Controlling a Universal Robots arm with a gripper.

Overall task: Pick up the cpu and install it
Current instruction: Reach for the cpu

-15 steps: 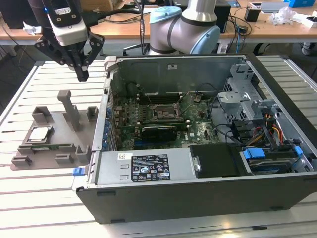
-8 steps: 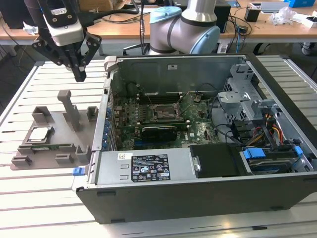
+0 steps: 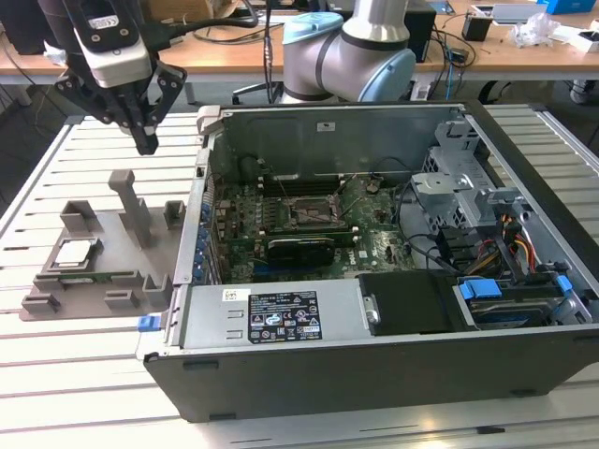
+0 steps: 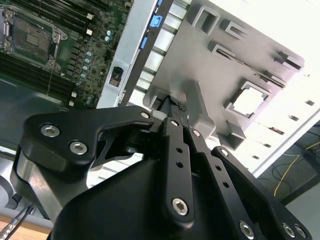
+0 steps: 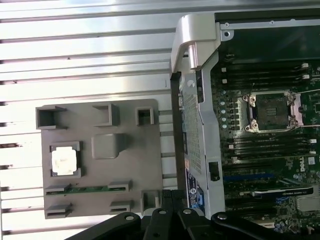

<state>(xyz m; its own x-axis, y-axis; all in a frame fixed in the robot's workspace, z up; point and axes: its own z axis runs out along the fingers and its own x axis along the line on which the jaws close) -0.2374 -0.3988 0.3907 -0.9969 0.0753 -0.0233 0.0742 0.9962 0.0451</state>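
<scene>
In the exterior view, your tool (image 3: 147, 140) hangs with its fingers drawn together, holding nothing. The cpu (image 3: 75, 253) lies flat in a recess of the grey plastic tray (image 3: 117, 245), toward seven o'clock from the tool.

In the second wrist view, its smooth metal top shines pale. It is likely light, stiff and slippery.

In the first wrist view it sits square and thin. Grip opposite edges, as its underside is probably fragile.

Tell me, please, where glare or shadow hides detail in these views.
In the second wrist view the cpu burns out to plain white and the grey tray washes out at its far edge; in the first wrist view the cpu glares pale and the table slats shine; in the exterior view the slats glare white and parts of the case interior are dark.
</scene>
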